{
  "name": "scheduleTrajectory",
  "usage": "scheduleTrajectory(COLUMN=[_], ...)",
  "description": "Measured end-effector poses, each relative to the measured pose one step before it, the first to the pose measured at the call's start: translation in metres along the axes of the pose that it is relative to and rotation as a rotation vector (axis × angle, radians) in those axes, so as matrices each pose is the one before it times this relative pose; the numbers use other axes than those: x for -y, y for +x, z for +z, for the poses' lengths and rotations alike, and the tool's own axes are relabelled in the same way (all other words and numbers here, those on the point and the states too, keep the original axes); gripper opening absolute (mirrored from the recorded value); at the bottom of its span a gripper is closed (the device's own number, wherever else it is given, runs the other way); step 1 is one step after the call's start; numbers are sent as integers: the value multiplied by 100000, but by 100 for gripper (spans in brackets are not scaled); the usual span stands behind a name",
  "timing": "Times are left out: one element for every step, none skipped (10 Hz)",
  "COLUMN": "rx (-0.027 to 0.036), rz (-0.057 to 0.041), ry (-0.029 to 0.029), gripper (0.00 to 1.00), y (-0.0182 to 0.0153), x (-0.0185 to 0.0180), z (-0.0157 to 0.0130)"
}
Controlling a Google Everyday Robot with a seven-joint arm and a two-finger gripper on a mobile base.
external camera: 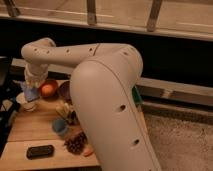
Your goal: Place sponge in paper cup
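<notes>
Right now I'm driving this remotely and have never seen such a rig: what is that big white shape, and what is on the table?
The big white shape is the robot's single arm, filling the middle of the one camera view. It reaches left over a wooden table. Its hand hangs at the far left, shut on the blue-grey sponge, just above the white paper cup. Beside them sits an orange fruit in a bowl, then a dark bowl. Nearer the camera are a small blue cup, a pine cone and a black block. A green tray peeks out behind the arm.
</notes>
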Motion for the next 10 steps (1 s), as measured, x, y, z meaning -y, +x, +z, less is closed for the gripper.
scheduleTrajectory(rx=[43,-8,271,150,51,-452,-362,-89,251,261], rz=[280,91,674,524,750,481,238,332,377,-461], ry=[128,-33,-1089,-768,-1338,-625,-781,-1088,-1347,-1504], gripper=[0,0,0,0,0,0,0,0,0,0], y=[20,24,-69,-344,-859,-674,-360,-452,-559,-627], x=[227,44,83,699,1239,817,200,295,591,-68], z=[-39,53,213,199,198,463,508,615,557,661])
